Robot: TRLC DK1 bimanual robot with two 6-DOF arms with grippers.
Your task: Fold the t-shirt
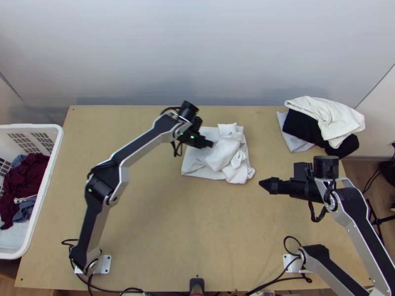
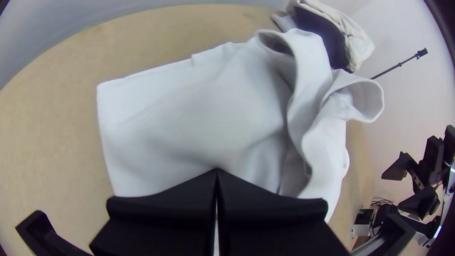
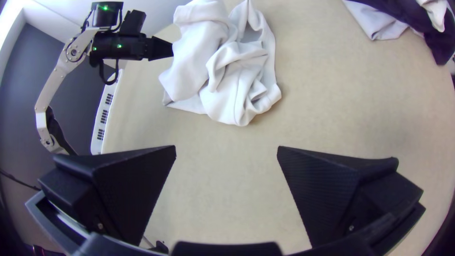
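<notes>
1 light wooden desk (image 1: pixel 148 217) runs out on every side of 1 white t-shirt (image 1: pixel 217 155), which lies toward the far side, near the middle of the desk's width. 2 robot arms stand nearer than the t-shirt at their bases: the left arm (image 1: pixel 101 192) to its left, the right arm (image 1: pixel 363 222) to its right. Well to the left of the t-shirt, at the desk's edge, is 1 white laundry basket (image 1: pixel 57 158) with slotted walls. In it I can make out 1 maroon cloth (image 1: pixel 27 180) and some blue cloth (image 1: pixel 24 209); I can't count the blue pieces for certain.

Farther off and to the right of the t-shirt sits 1 pile, showing 3 layers: 1 cream cloth (image 1: pixel 323 113) on top, 1 black cloth (image 1: pixel 301 127) in the middle, 1 light grey cloth (image 1: pixel 291 140) below.

The t-shirt itself has 2 distinct parts: the left part is laid fairly flat with a straight outer edge, the right part is bunched in loose, raised folds.

There are 2 end effectors. The left end effector (image 1: pixel 210 144) is over the t-shirt's flatter part, its 2 black fingers (image 2: pixel 170 204) pressed together; whether they touch the fabric I can't tell. The right end effector (image 1: pixel 264 185) is just beside the t-shirt, to its right and a bit nearer, its 2 fingers (image 3: pixel 128 189) spread wide with nothing between them.
</notes>
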